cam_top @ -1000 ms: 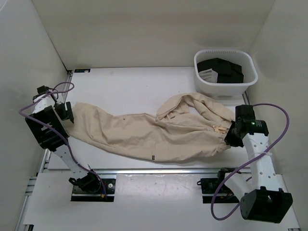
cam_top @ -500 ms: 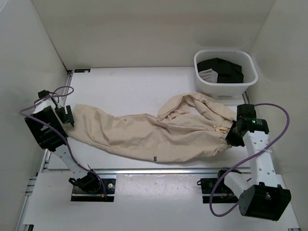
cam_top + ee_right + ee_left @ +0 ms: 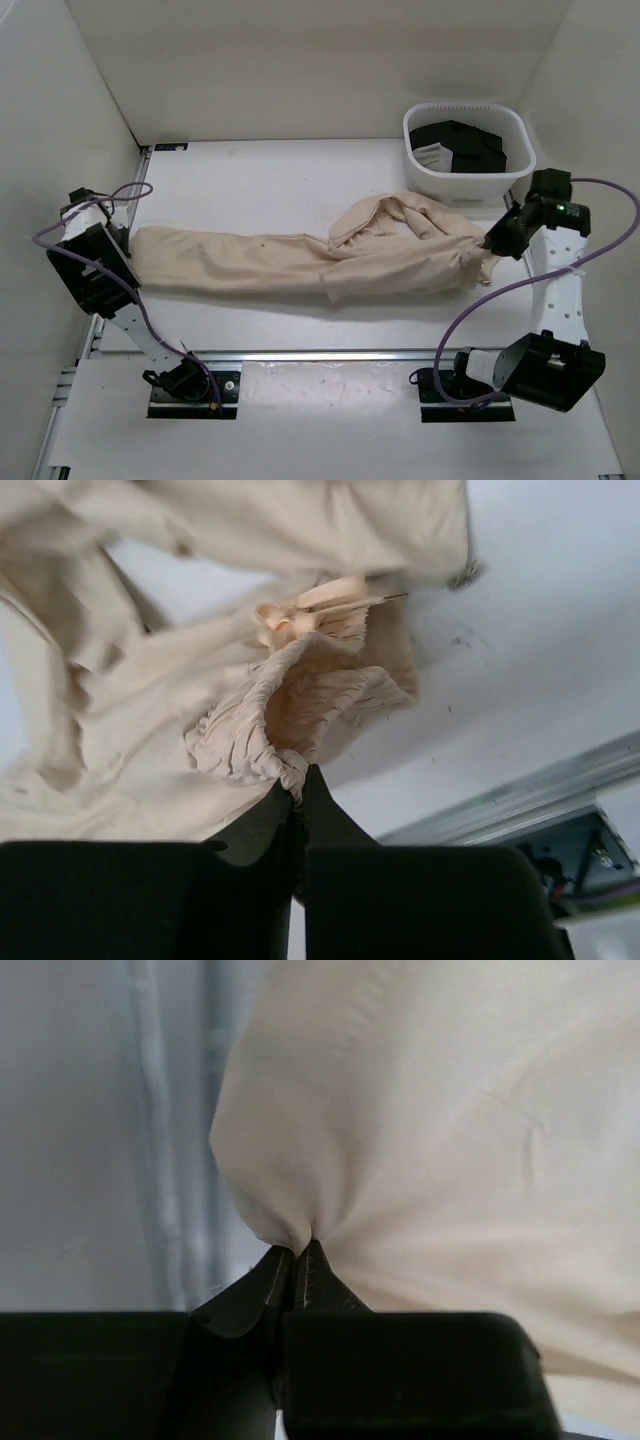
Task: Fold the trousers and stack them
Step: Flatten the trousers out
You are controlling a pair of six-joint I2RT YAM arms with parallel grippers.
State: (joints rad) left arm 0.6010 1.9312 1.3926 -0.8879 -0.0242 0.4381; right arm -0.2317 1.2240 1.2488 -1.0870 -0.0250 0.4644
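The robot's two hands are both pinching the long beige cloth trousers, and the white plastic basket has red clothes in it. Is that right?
Not quite. The white plastic basket holds black clothes with a white patch, not red ones; the top external view shows this. The rest is right: the left hand and the right hand each pinch the long beige cloth trousers.

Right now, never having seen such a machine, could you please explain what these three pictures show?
Two robot arms stand at the near edge of a white table. One picture looks down from above; the other two come from small cameras on each wrist. A pair of beige trousers lies stretched across the table. The left pincer is shut on its left end, the right pincer on the gathered waist end. A white basket at the back right holds black clothing.
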